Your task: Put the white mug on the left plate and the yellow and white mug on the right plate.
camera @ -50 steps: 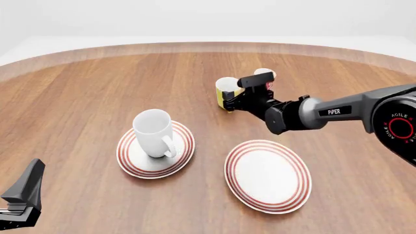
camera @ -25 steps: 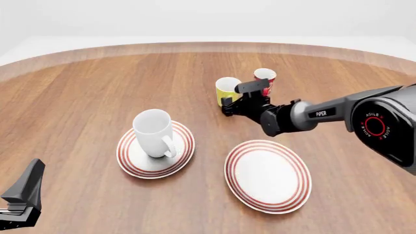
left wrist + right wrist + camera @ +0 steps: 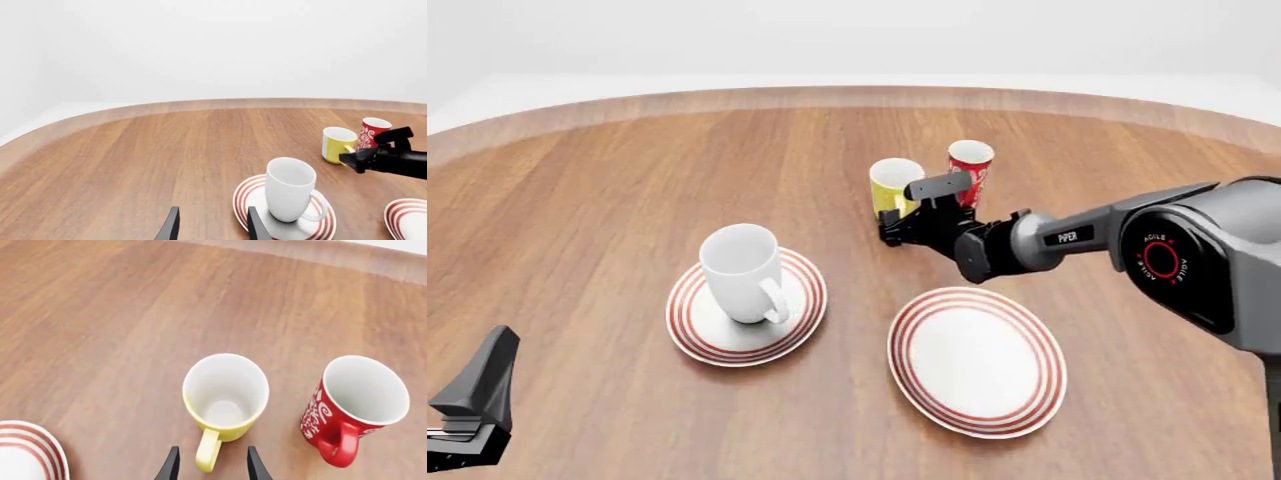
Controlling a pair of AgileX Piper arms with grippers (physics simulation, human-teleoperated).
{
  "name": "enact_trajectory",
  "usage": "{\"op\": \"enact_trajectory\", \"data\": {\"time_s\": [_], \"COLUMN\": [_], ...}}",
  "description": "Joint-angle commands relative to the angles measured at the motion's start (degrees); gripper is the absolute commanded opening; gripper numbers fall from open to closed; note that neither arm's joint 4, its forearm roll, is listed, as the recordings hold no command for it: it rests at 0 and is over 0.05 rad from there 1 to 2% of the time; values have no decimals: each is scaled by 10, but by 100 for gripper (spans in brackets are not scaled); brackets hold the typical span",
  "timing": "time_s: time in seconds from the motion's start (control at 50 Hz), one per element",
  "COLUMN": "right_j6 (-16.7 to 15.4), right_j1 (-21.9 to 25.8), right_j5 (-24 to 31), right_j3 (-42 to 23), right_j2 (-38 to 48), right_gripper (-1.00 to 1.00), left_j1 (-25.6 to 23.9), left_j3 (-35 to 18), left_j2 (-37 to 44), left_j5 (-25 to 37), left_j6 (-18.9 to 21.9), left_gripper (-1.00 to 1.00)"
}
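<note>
On the rectangular wooden desk (image 3: 587,180), the large plain white ceramic mug (image 3: 745,272) already stands upright on the left plate (image 3: 701,330), a white disc ringed with thin red lines, so that half of the job looks settled. Taking that white mug as the landmark, the right plate (image 3: 977,358), a twin of the first, lies bare just to its right and slightly nearer the arms. Farther from the arms and to the right of the white mug stands the small yellow and white mug (image 3: 893,187), upright on the desk, its handle turned toward the right arm; just beyond it on the side away from the white mug is a red patterned mug (image 3: 969,167), close beside but apart.

The step in hand seems to be the pickup of the yellow one. The right claw (image 3: 910,215) is released, its fingers spread, and the wrist view shows the yellow handle (image 3: 207,456) lying in the gap between them, not yet pinched. The next move probably calls for squeezing on the handle or wall without nudging the red neighbour, then lifting and carrying back to the bare plate.

The left claw (image 3: 210,227) hangs released near the white mug, on the arms' side, gripping nothing.
</note>
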Motion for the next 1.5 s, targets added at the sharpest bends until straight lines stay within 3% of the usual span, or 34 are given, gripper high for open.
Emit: {"op": "enact_trajectory", "data": {"time_s": [0.02,0.22,0.24,0.6,1.16,1.5], "right_j6": [2,4,5,9,-21,-48], "right_j1": [1,8,8,13,31,46], "right_j5": [5,5,5,-19,-90,-98], "right_j3": [-11,-10,-9,31,166,231], "right_j2": [19,23,21,-17,-128,-194], "right_gripper": [100,100,-100,-100,-100,-100], "left_j1": [0,0,0,0,0,0], "left_j3": [0,0,0,0,0,0], "left_j2": [0,0,0,0,0,0], "left_j5": [0,0,0,0,0,0], "left_j6": [0,0,0,0,0,0], "left_gripper": [100,100,100,100,100,100]}}
